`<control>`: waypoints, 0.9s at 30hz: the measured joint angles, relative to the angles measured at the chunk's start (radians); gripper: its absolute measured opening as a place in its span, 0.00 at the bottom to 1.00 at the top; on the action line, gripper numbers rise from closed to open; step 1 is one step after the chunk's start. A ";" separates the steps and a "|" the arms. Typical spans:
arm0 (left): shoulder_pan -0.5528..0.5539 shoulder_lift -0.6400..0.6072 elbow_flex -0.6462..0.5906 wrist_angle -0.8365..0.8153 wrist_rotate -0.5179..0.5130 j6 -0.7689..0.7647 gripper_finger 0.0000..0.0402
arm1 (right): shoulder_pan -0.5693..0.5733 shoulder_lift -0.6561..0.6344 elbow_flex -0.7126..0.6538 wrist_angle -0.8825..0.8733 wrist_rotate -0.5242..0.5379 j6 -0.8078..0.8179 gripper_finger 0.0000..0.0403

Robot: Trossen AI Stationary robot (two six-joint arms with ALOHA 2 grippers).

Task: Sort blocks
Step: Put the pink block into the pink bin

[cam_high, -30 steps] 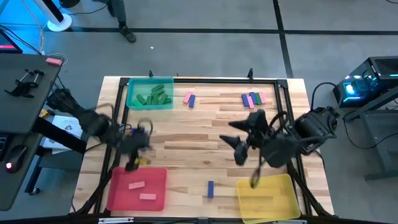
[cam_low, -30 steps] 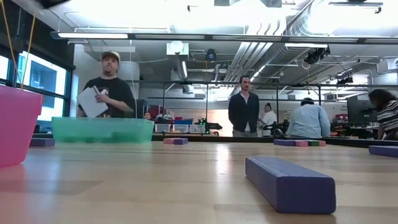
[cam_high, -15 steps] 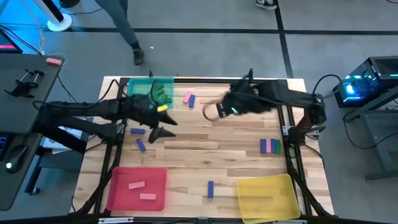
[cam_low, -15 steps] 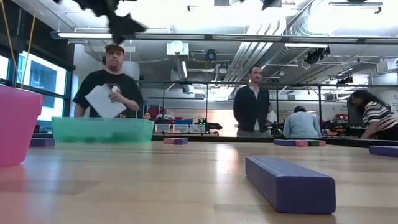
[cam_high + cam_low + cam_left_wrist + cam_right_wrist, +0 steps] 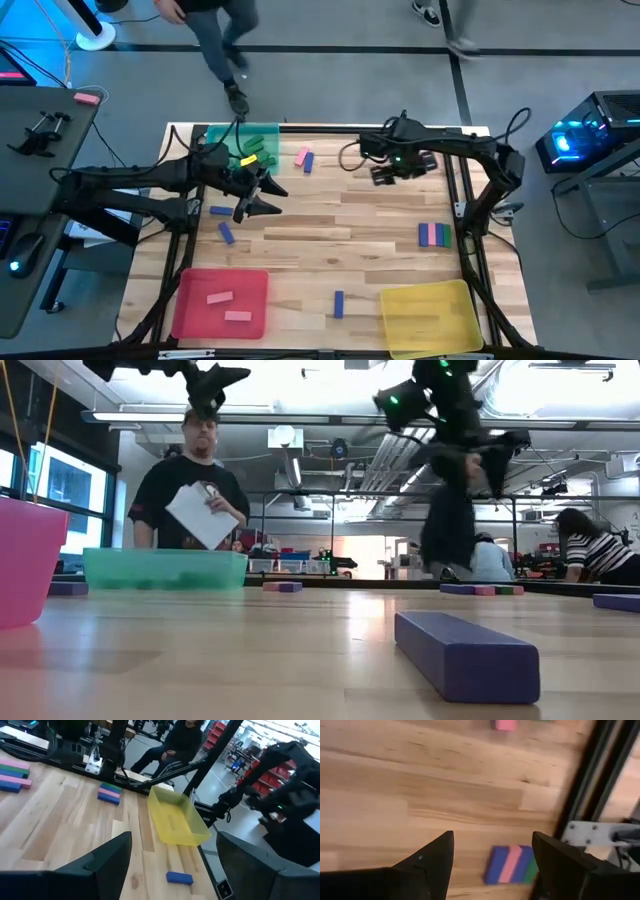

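Small blocks lie flat on the wooden table: a pink and a blue one (image 5: 304, 158) near the far edge, two blue ones (image 5: 224, 221) at the left, one blue (image 5: 339, 303) at the front, and a blue, pink and green group (image 5: 433, 234) at the right. Green blocks lie in the green tray (image 5: 243, 150), pink ones in the red tray (image 5: 220, 303). My left gripper (image 5: 267, 198) stands open above the table, right of the green tray and holding nothing. My right gripper (image 5: 388, 176) points down, open, high over the far middle.
The yellow tray (image 5: 430, 315) stands at the front right corner. A black frame (image 5: 465, 200) runs around the table. A person (image 5: 195, 490) holding paper walks behind the far edge. In the low view a blue block (image 5: 465, 655) lies close in front.
My left gripper has swung from beside the red tray toward the far edge and the table's middle, then held still. My right gripper has gone from near the yellow tray toward the far edge, come down and tipped to point downward.
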 joint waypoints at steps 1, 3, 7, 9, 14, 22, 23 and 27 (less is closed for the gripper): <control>0.001 -0.006 0.000 -0.003 -0.001 0.007 0.69 | -0.017 -0.017 -0.028 0.011 0.000 0.000 0.60; 0.007 -0.013 0.000 -0.004 -0.004 0.016 0.69 | -0.058 -0.056 -0.078 0.085 0.003 0.000 0.60; 0.039 -0.005 0.000 0.026 -0.009 0.007 0.69 | -0.170 -0.122 -0.153 0.284 -0.006 -0.062 0.60; 0.061 0.012 0.000 0.046 -0.014 -0.008 0.69 | -0.230 -0.127 -0.177 0.335 -0.019 -0.101 0.60; 0.118 0.059 0.000 0.085 -0.084 -0.061 0.69 | -0.347 -0.110 -0.270 0.429 -0.109 -0.244 0.60; 0.186 0.097 0.000 0.131 -0.142 -0.151 0.69 | -0.412 -0.102 -0.377 0.446 -0.177 -0.433 0.60; 0.194 0.097 0.000 0.134 -0.142 -0.152 0.69 | -0.415 -0.102 -0.386 0.454 -0.181 -0.431 0.60; 0.244 0.097 0.000 0.133 -0.119 -0.124 0.69 | -0.386 -0.135 -0.439 0.519 -0.212 -0.410 0.60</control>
